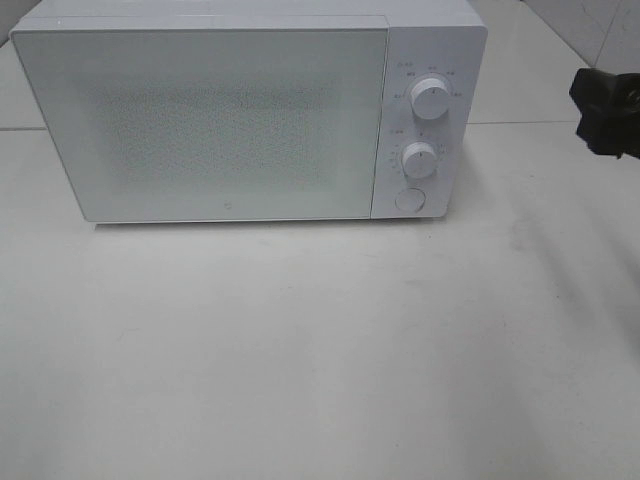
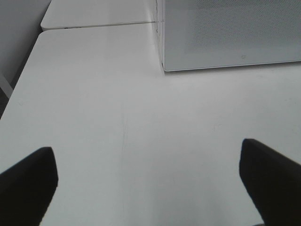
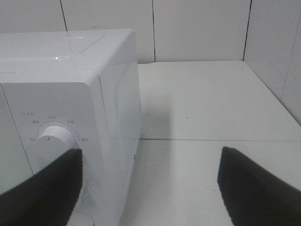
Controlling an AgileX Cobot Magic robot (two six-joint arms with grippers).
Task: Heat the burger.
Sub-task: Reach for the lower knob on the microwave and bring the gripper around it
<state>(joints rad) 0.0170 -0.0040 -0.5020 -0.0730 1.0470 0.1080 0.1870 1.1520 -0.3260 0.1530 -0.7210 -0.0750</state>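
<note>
The burger is out of view in all three frames. A white microwave point(image 1: 250, 110) stands at the back of the table with its door shut; two knobs point(image 1: 430, 100) and a round button sit on its right panel. My right gripper point(image 3: 148, 188) is open beside the microwave's right side, near the upper knob point(image 3: 54, 139), with nothing between its fingers. In the exterior view only a dark part of the right arm point(image 1: 608, 108) shows at the right edge. My left gripper point(image 2: 148, 183) is open over bare table, left of the microwave's front corner point(image 2: 164, 69).
The white table point(image 1: 320, 350) spreads in front of the microwave. A seam runs across the tabletop point(image 2: 99, 23) behind its left side. Tiled walls point(image 3: 197, 28) close the back and right.
</note>
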